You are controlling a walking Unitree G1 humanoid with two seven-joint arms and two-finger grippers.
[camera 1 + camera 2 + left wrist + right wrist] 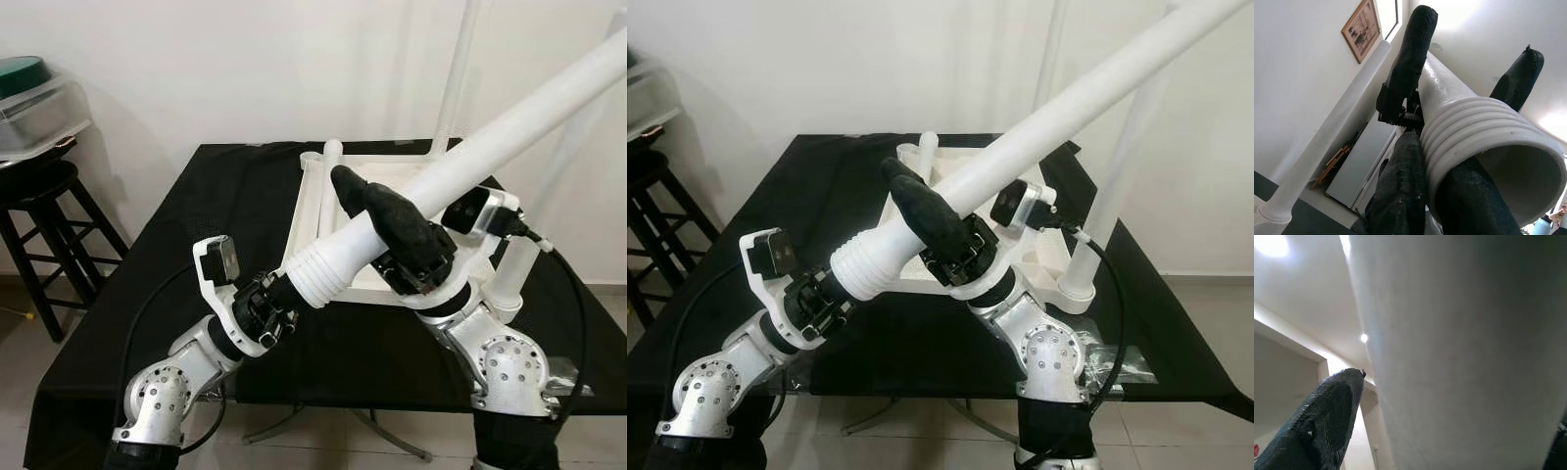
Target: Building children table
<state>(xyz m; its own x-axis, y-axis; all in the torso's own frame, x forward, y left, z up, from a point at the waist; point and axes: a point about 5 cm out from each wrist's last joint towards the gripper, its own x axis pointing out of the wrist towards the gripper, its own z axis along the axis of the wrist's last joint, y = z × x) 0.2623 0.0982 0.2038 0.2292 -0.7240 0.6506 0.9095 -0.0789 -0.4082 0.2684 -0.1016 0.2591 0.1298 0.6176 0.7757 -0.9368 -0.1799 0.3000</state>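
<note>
We hold long white plastic table leg [509,122] | left claw [279,299] clamps ribbed end, right claw [397,230] closed mid-shaft | stiff, light, slick; grip ribs.

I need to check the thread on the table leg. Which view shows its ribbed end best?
The left wrist view: the leg's ribbed end sits close, ridges and hollow mouth plain. Both eye views show it smaller, side-on, held in the left claw. The right wrist view has bare shaft.

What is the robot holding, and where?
A white table leg: the left gripper grips its ribbed end, the right gripper grips partway up the tube.
</note>
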